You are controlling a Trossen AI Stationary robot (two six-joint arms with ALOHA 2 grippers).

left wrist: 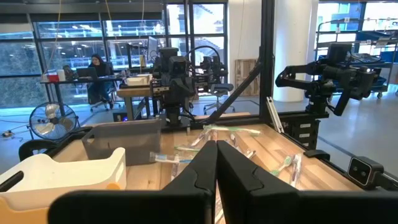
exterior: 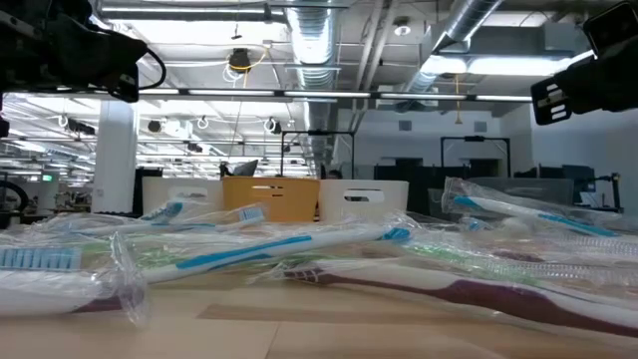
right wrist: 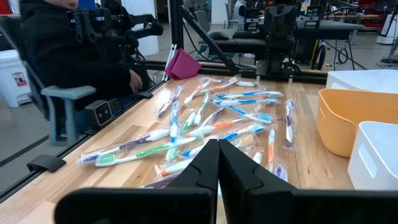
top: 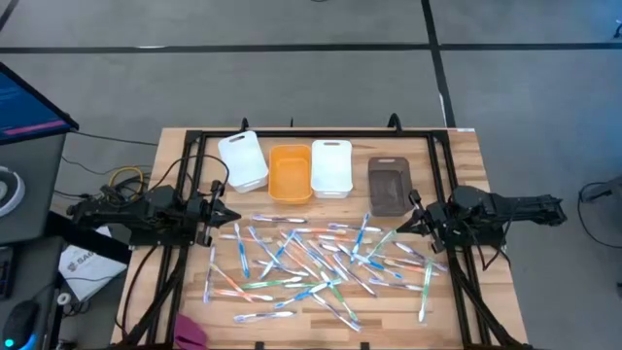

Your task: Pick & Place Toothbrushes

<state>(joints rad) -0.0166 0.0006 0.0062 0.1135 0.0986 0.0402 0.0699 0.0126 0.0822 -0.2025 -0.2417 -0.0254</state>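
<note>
The left pincer (top: 233, 216) sits at the left-centre of the overhead frame, its fingers pressed together with nothing between them, tip pointing toward the middle of the table (top: 457, 156). In its own wrist view the two dark fingers (left wrist: 199, 180) meet in a closed wedge at the bottom centre. The right pincer (top: 401, 226) mirrors it at the right-centre of the overhead frame, likewise closed and empty, tip aimed inward; its wrist view shows the same shut wedge (right wrist: 217, 168) low in the frame.

Between the two tips, across the lower middle of the overhead frame, lie the toothbrushes (top: 311, 262), a loose scatter of clear-wrapped sticks, mostly blue and white with some green and orange ones, crossing one another at many angles. The nearest ones lie just beside each tip, not touching it as far as can be seen. In the level view they fill the foreground as a low heap of wrapped brushes (exterior: 289, 249).

Above the scatter, in the upper middle of the overhead frame, four bins stand in a row: a tilted white bin (top: 242, 160), an orange bin (top: 290, 173), a second white bin (top: 331, 167) and a dark brown bin (top: 390, 185). No brush shows inside any of them.

A pink object (top: 190, 331) lies at the table's lower-left edge.
</note>
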